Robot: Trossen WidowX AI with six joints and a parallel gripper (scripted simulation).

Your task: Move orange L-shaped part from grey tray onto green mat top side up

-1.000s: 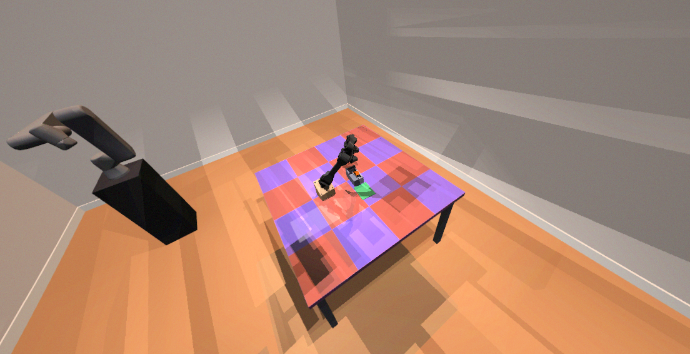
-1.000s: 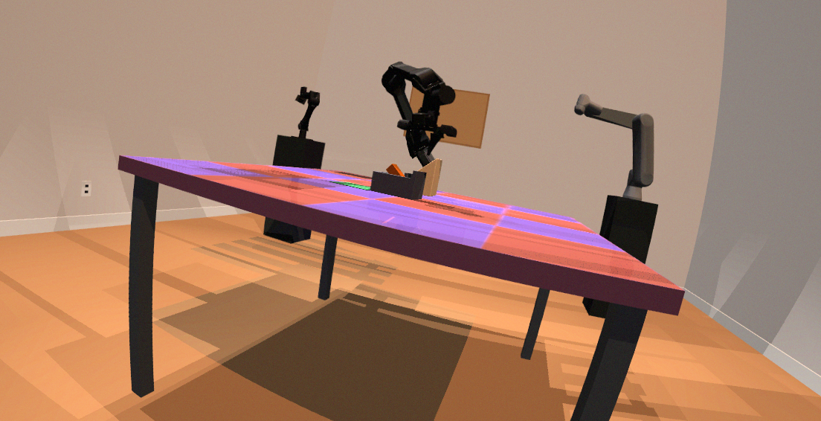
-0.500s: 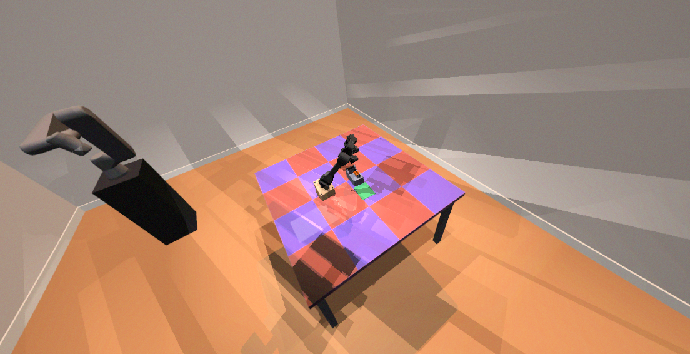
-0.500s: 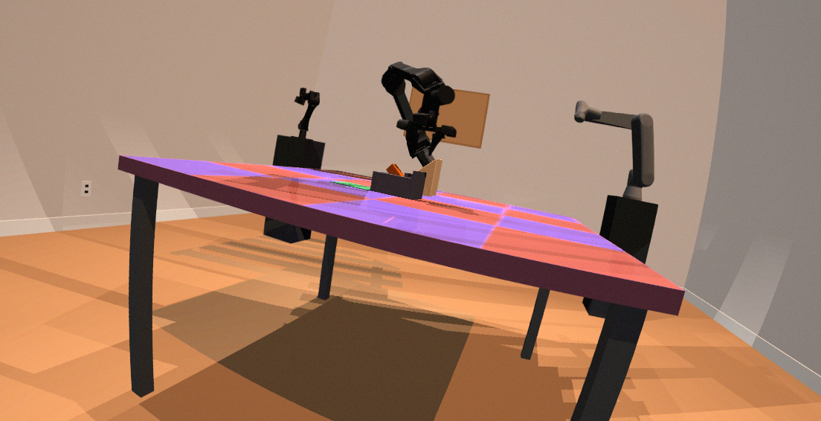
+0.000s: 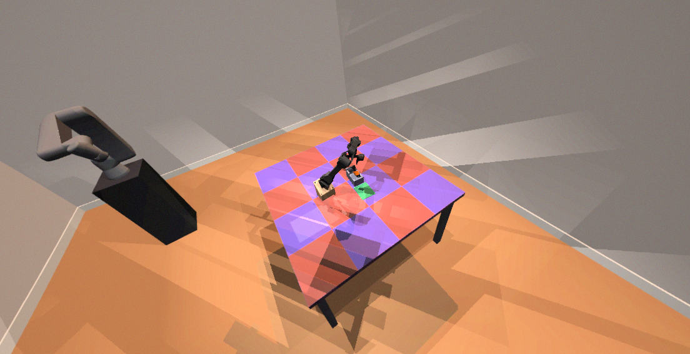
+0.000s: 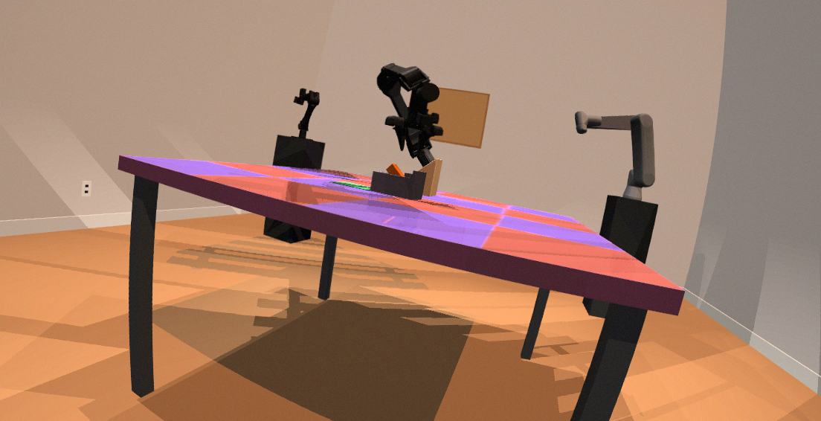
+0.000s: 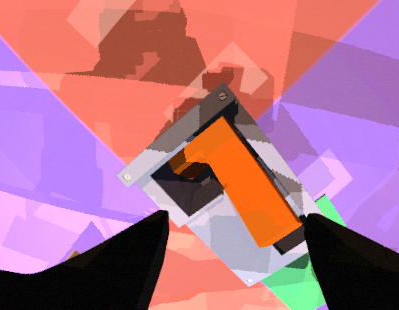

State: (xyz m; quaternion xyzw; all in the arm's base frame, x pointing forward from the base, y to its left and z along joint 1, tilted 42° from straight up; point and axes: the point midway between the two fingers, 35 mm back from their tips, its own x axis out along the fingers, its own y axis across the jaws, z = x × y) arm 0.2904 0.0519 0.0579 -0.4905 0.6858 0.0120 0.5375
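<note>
One arm: the black WidowX arm rises from a tan base block on the checkered red-and-purple table and bends over the tray.
Gripper: the gripper hangs above the tray, well clear of it, jaws parted and nothing between them; the two dark fingers frame the lower corners of the wrist view.
Orange L-shaped part: the orange L-shaped part lies in the tray pocket but tilted, not flush; the exterior view shows one end poking up above the tray wall.
Pocket: dark open space shows beside the short foot of the L, near the tray's left corner in the wrist view.
Grey tray: the grey tray sits diagonal in the wrist view, resting on the table.
Green mat: the green mat lies just beside the tray, partly hidden by its edge; nothing rests on its visible part.
</note>
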